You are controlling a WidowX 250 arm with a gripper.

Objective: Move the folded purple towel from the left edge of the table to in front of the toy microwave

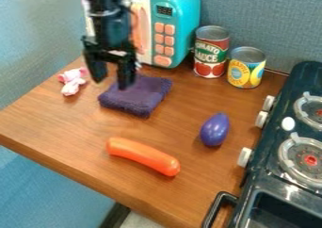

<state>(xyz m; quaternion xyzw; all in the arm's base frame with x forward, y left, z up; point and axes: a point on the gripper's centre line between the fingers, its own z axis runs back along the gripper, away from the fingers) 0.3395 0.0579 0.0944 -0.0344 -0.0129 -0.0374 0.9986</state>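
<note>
We see the purple cloth [137, 97] lying on the worktop [66, 123] near the claw [112, 82], whose fingers stand apart, holding nothing. We judge it light, limp and hard to harm, best pinched by an edge. Farther back, a red-labelled can [211, 53] and a yellow-labelled can [246, 69] carry printed lettering.

Wooden surface [56, 123] in a corner of blue-grey walls.
A woven-looking back wall [264, 20] meets a paler left wall [37, 38] behind the brown, wood-grained top. A teal and white toy microwave [183, 10] stands near the back wall; a dark toy stove [256, 184] with white knobs runs along the right side. Below the front edge are a brighter blue panel [50, 189], a dark strip [115, 217] and a patch of pale floor [135, 221]. Soft light leaves a faint sheen on the wood.
</note>
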